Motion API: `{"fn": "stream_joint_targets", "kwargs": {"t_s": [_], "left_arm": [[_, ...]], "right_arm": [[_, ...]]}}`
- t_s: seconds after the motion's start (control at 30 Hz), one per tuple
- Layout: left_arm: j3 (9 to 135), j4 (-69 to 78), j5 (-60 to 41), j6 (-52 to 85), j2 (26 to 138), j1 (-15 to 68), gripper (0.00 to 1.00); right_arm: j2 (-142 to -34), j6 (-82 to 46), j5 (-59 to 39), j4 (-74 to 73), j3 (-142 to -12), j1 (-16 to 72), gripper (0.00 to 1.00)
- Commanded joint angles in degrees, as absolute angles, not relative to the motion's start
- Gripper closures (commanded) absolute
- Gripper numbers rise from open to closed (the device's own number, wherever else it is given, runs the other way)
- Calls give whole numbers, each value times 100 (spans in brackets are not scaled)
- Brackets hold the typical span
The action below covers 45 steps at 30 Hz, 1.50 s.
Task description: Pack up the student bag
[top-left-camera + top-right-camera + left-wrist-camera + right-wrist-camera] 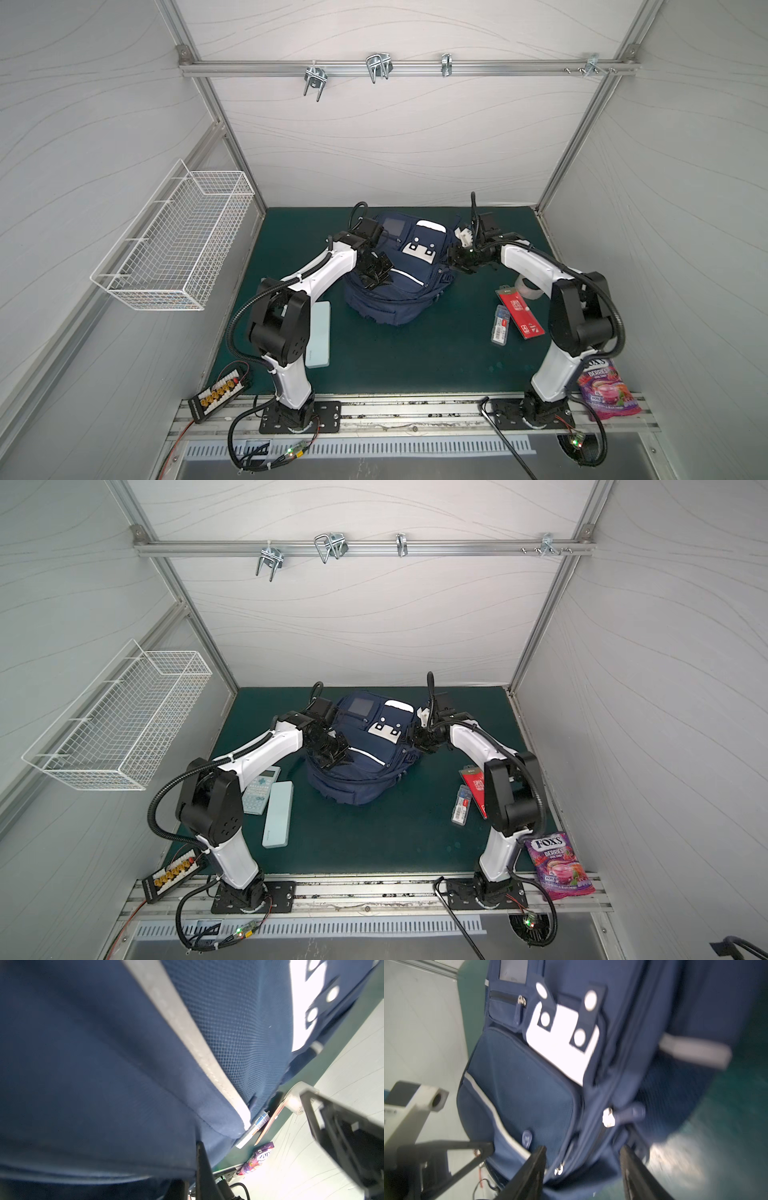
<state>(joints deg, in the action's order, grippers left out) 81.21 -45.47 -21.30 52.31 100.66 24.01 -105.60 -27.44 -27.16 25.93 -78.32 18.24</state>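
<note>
**Student bag (399, 307) pinched mid-mat**

Navy fabric with white stripes and a dotted patch is being pinched by the closed left gripper (376, 276); the half-spread right gripper (452, 258) is being held at its right edge. Bare mat (415, 365) is being shown in front.

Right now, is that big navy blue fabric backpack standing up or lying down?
Lying down: the navy backpack rests on the green mat with its white dotted patch and front pockets facing up.

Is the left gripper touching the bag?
Touching. The left wrist view shows a finger of the left gripper pressed into the bag, its fabric bunched against it with no gap.
</note>
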Motion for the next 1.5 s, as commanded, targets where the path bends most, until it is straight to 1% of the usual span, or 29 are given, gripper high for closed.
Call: {"fn": "stream_joint_targets", "kwargs": {"t_s": [0.0,0.13,0.2,0.27,0.43,0.53,0.73,0.87,0.93,1.03,1.1,1.17,1.27,1.43,1.47], "left_arm": [[8119,-4531,-2199,4988,9533,2328,100],[7743,-3990,-2653,5279,9424,2166,100],[7606,-3782,-2774,5418,9391,2095,100],[7555,-3684,-2810,5473,9378,2058,100],[7321,-3256,-2996,5775,9347,1925,100],[7270,-3146,-3063,5854,9365,1860,100],[7319,-3180,-3103,5801,9447,1815,100],[7312,-3213,-3085,5763,9460,1784,100],[7321,-3215,-3089,5752,9486,1776,100],[7333,-3251,-3094,5723,9526,1775,100],[7334,-3278,-3079,5696,9547,1769,100],[7343,-3289,-3077,5688,9558,1760,100],[7343,-3289,-3070,5669,9585,1749,100],[7352,-3271,-3067,5668,9642,1737,100],[7366,-3253,-3075,5673,9671,1726,100]], "right_arm": [[-10998,-2621,-3334,2307,-8260,1698,43],[-11517,-2502,-3327,2480,-8654,1669,46],[-11649,-2416,-3208,2577,-8639,1661,46],[-11692,-2363,-3146,2583,-8479,1656,50],[-11279,-2397,-3199,2221,-7614,1679,55],[-11090,-2408,-3214,2086,-7245,1679,54],[-10987,-2353,-3466,1964,-6974,1679,55],[-10925,-2321,-3518,1922,-6975,1679,57],[-10967,-2277,-3552,1936,-7050,1661,67],[-11055,-2240,-3556,1984,-7154,1647,75],[-11065,-2228,-3560,1985,-7149,1651,76],[-11026,-2228,-3586,1963,-7098,1647,80],[-10930,-2211,-3629,1887,-6963,1643,82],[-10796,-2236,-3555,1835,-6801,1644,98],[-10748,-2255,-3539,1829,-6785,1644,100]]}}
